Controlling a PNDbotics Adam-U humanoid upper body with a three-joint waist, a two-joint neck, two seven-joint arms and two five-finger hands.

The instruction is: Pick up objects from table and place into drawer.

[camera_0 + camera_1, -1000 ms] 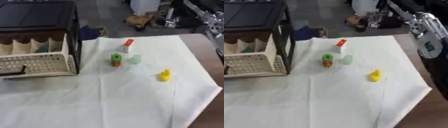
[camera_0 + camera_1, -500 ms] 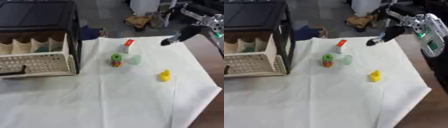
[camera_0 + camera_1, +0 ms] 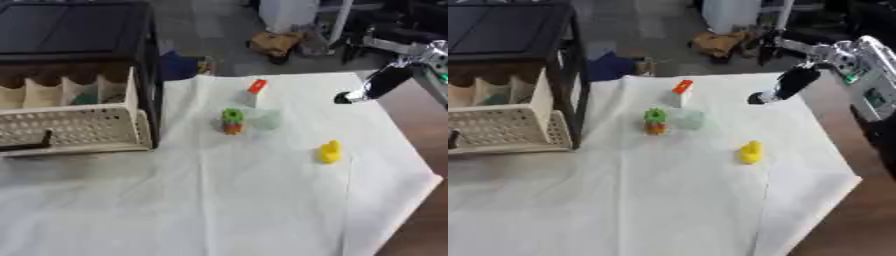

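On the white cloth lie a white block with a red top (image 3: 255, 91), a green and orange toy (image 3: 232, 120), a pale see-through cup (image 3: 267, 119) right beside that toy, and a small yellow toy (image 3: 329, 151) further right. My right hand (image 3: 786, 85), black, comes in from the upper right and hangs above the cloth's far right part, fingers stretched down and left, holding nothing. It is to the right of the red-topped block and apart from all objects. The beige perforated drawer (image 3: 70, 131) stands pulled out of the black cabinet (image 3: 79, 30) at the left.
The drawer's back has divider compartments, one with something teal (image 3: 83, 99) in it. The cloth's right edge (image 3: 411, 165) drops off to a brown table. Clutter lies on the floor beyond the far edge.
My right hand has come down and left from the upper right corner, out over the cloth's far right part. The objects have not moved.
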